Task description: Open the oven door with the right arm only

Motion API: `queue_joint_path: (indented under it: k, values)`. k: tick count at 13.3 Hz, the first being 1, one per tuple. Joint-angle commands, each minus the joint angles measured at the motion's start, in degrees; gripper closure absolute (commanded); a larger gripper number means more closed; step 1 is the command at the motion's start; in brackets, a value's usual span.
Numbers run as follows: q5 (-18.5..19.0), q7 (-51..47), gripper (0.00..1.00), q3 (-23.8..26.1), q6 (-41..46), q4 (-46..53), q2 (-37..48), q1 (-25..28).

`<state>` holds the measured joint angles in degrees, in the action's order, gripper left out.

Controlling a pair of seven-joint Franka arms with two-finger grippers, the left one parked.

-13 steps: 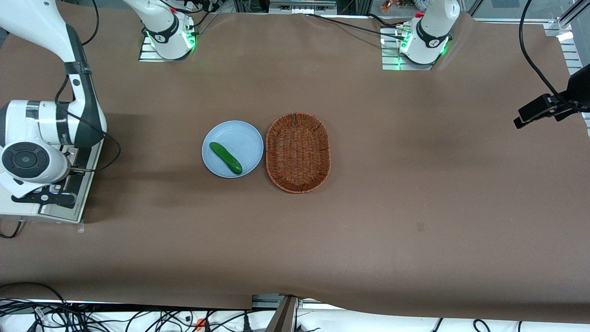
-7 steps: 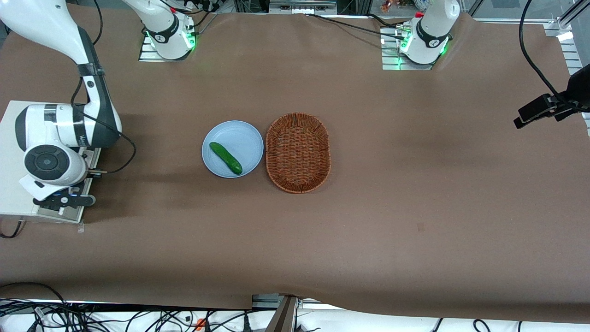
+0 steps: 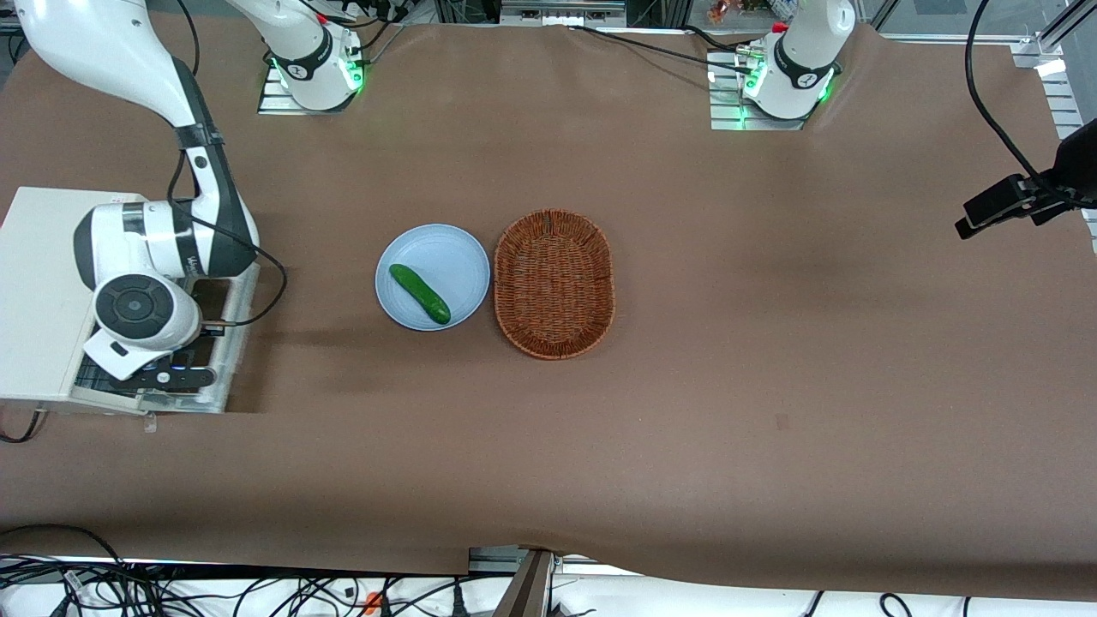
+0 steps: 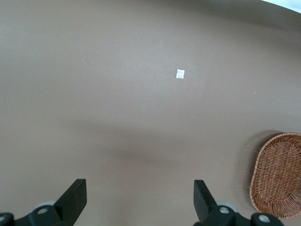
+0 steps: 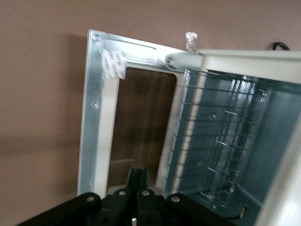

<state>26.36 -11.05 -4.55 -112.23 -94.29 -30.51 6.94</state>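
The white toaster oven [image 3: 43,291] stands at the working arm's end of the table. The oven door [image 3: 233,300] hangs open and lies about flat in front of it. In the right wrist view the door [image 5: 96,122] shows its metal inner frame and dark glass, beside the oven cavity [image 5: 225,141] with its wire rack. The right arm [image 3: 163,248] reaches over the door. My gripper [image 3: 176,377] is just above the door near one end; its fingers [image 5: 139,178] are pressed together with nothing seen between them. The silver handle is hidden.
A blue plate [image 3: 454,248] with a green cucumber [image 3: 420,294] lies near the table's middle, beside an oval wicker basket [image 3: 554,283]. The basket also shows in the left wrist view [image 4: 277,174]. A black cable [image 3: 266,283] loops from the wrist over the table.
The right arm has moved out over the oven door, toward the table's middle. The door has swung from nearly upright down to lying open, and the oven's white top has come into view.
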Motion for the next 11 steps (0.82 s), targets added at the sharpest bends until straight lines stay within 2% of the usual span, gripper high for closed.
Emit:
queue_joint_path:
  k: [1,3,5,6,7,8,9,10,11]
  values:
    - [-0.7,-0.3,1.00,-0.2,-2.5,1.2,-2.8,-0.4]
    - [-1.0,-0.3,1.00,-0.2,-2.4,1.3,-2.7,0.2]
    - [-5.9,0.6,1.00,-0.2,-2.3,1.5,-2.3,0.1]
    - [-8.8,1.1,0.94,-0.3,-2.1,1.5,-1.7,-0.2]
    - [-12.2,2.7,0.62,-0.3,-2.0,1.5,0.2,-0.3]
    - [-16.6,4.4,0.06,-0.4,-2.0,1.4,1.8,-0.3]
    - [-22.5,5.6,0.00,-0.8,-1.6,1.3,3.6,-0.3]
    - [-26.4,7.2,0.00,-0.9,-0.4,1.2,5.6,-0.3]
    - [-27.8,7.6,0.00,-1.0,2.7,1.4,8.0,-0.3]
